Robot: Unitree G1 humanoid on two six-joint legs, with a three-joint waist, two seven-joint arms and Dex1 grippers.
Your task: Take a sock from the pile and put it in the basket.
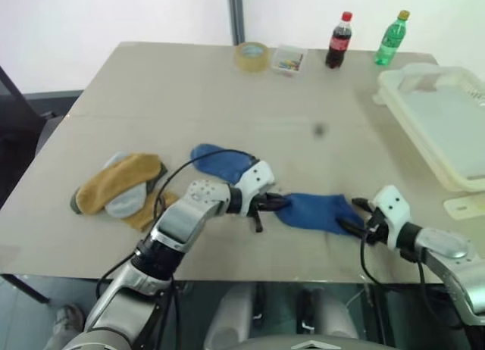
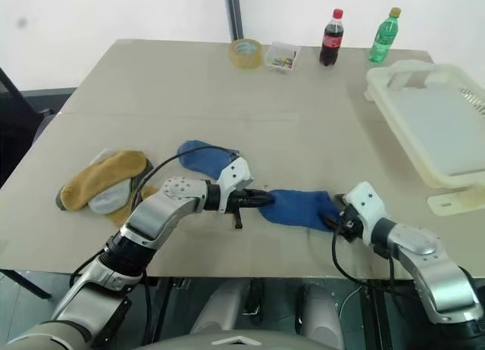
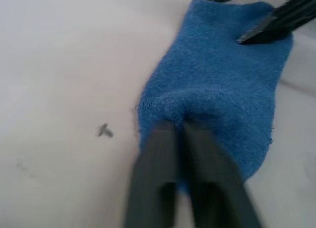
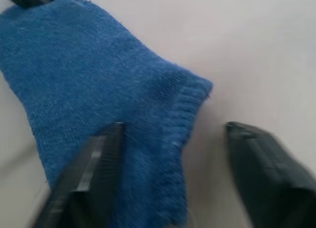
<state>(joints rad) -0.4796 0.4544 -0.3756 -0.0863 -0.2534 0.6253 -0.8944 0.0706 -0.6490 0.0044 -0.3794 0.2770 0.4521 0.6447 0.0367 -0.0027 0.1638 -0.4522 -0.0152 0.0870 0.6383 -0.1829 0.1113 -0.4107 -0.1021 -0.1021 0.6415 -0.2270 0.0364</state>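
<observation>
Sock (image 1: 318, 212), frame centre: pinched by clenched left gripper (image 1: 279, 202); right gripper (image 1: 356, 217) fingers spread astride other end. Stretch/slip risk if pulled apart.

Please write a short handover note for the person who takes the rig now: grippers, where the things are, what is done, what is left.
Left gripper: shut on one end of the sock.
Right gripper: open, fingers straddling the sock's other end, no grip yet.
The sock lies flat on the table, apart from the pile; a second blue sock lies behind the left arm.
The basket is at the far right, nothing in it.
Done: sock pinched.
Left: lift it, carry it to the basket, drop it in.
</observation>
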